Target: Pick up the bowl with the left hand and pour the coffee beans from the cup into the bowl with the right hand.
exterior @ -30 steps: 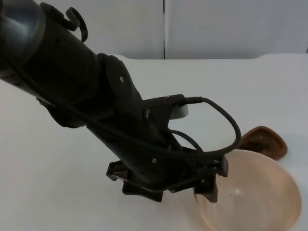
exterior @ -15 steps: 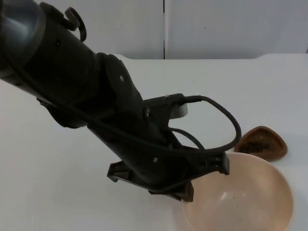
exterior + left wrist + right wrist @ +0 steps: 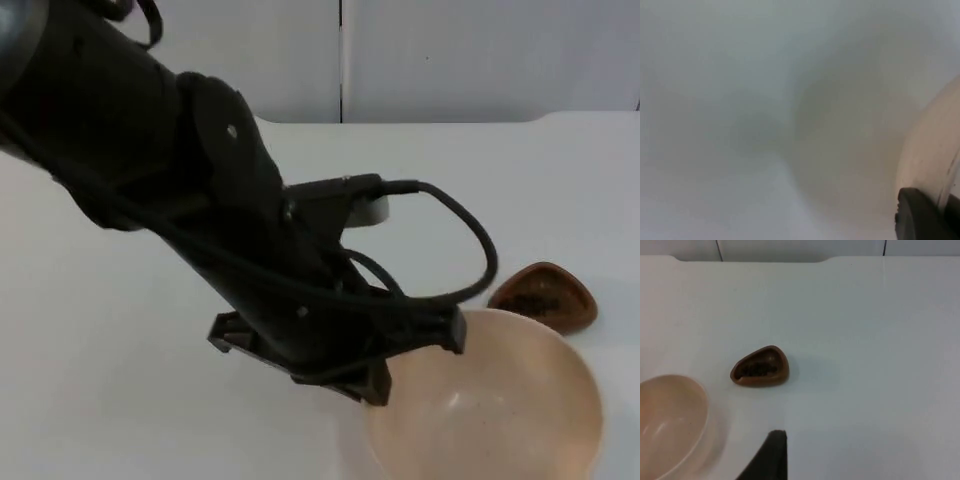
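Observation:
A pale peach bowl (image 3: 500,405) sits at the table's near right. My left gripper (image 3: 392,372) is shut on its left rim, with the fingertips showing past the gripper's body. In the left wrist view the bowl's rim (image 3: 932,145) runs up from a black fingertip (image 3: 920,217). A small brown cup (image 3: 545,297) with dark coffee beans inside rests on the table just behind the bowl. The right wrist view looks down from a distance on the cup (image 3: 760,368) and the bowl (image 3: 667,422). A fingertip (image 3: 771,457) of the right gripper hangs well short of the cup, holding nothing.
The white table top (image 3: 520,190) ends at the grey partition wall (image 3: 450,55) at the back. The left arm's bulk (image 3: 180,190) crosses the table's left and middle.
The left gripper closed on the bowl's rim. Arm and bowl then shifted a little to the left, and the bowl's tilt changed. The cup stayed put.

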Controlling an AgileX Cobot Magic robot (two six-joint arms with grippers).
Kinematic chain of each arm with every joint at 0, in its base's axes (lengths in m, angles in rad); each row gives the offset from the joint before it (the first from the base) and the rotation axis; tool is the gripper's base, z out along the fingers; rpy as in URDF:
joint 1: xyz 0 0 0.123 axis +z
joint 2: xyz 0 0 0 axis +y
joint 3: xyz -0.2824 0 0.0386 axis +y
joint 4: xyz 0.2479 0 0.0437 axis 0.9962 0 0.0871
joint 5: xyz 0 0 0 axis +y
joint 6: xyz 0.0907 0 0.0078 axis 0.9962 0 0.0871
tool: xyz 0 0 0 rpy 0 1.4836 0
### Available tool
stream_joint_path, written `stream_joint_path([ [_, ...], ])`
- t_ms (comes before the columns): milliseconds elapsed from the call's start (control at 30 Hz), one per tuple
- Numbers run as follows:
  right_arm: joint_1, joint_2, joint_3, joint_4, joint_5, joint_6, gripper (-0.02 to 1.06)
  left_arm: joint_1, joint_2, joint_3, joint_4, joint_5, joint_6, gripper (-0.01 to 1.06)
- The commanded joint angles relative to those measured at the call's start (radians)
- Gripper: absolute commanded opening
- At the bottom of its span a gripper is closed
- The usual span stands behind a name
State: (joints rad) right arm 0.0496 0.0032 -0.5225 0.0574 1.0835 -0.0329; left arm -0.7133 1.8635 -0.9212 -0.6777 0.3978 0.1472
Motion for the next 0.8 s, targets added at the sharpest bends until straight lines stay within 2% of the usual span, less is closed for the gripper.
stream_joint_path([
  [0, -0.005, -0.003, 0.008, -0.003, -0.005, -0.005, 1.05, 0.029, -0.024, -0.004, 0.052, 0.018, -0.041, 0.0],
  [100, -0.005, -0.003, 0.008, -0.003, -0.005, -0.005, 1.05, 0.099, -0.061, -0.004, 0.104, 0.039, -0.075, 0.0],
  [133, -0.005, -0.003, 0.008, -0.003, -0.005, -0.005, 1.05, 0.099, -0.061, -0.004, 0.104, 0.039, -0.075, 0.0],
  [267, -0.005, -0.003, 0.008, -0.003, -0.005, -0.005, 1.05, 0.203, -0.116, -0.003, 0.158, 0.087, -0.077, 0.0],
  [500, -0.005, -0.003, 0.008, -0.003, -0.005, -0.005, 1.05, 0.302, -0.173, 0.003, 0.275, 0.147, -0.122, 0.0],
  [533, -0.005, -0.003, 0.008, -0.003, -0.005, -0.005, 1.05, 0.32, -0.183, 0.006, 0.356, 0.161, -0.191, 0.0],
  [667, -0.005, -0.003, 0.008, -0.003, -0.005, -0.005, 1.05, 0.342, -0.202, 0.007, 0.546, 0.187, -0.338, 0.0],
  [700, -0.005, -0.003, 0.008, -0.003, -0.005, -0.005, 1.05, 0.342, -0.202, 0.007, 0.546, 0.187, -0.338, 0.0],
  [767, -0.005, -0.003, 0.008, -0.003, -0.005, -0.005, 1.05, 0.343, -0.202, 0.007, 0.645, 0.199, -0.409, 0.0],
])
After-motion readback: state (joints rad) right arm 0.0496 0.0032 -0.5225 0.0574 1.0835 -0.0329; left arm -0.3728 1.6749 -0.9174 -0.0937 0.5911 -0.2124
